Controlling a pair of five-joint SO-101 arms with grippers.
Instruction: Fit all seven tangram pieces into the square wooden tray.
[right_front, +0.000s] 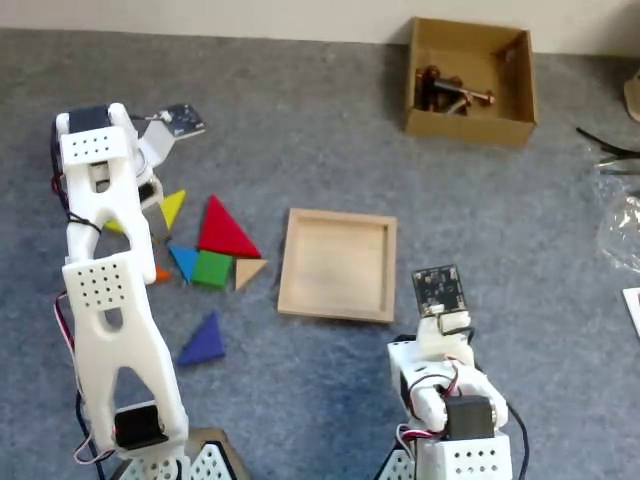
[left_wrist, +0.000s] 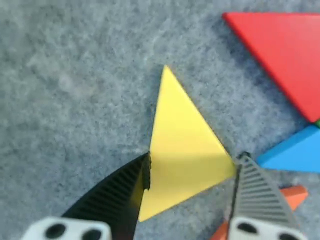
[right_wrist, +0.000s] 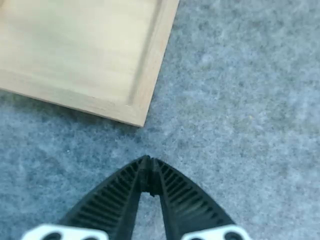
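While my left gripper (left_wrist: 195, 167) pinches the yellow triangle (left_wrist: 182, 145) by its long edge and the opposite corner, one fingertip on each side, the piece lies flat on the grey carpet (right_front: 300, 120). The red triangle (right_front: 222, 230) sits just beside it, with the light blue triangle (right_front: 184, 262), green square (right_front: 212, 269) and tan triangle (right_front: 247, 271) in a row below. An orange piece (left_wrist: 290, 195) peeks out by my grey finger. The dark blue triangle (right_front: 204, 342) lies apart. My right gripper (right_wrist: 150, 175), fingers pressed together, hangs over carpet near a corner of the square wooden tray (right_wrist: 150, 75).
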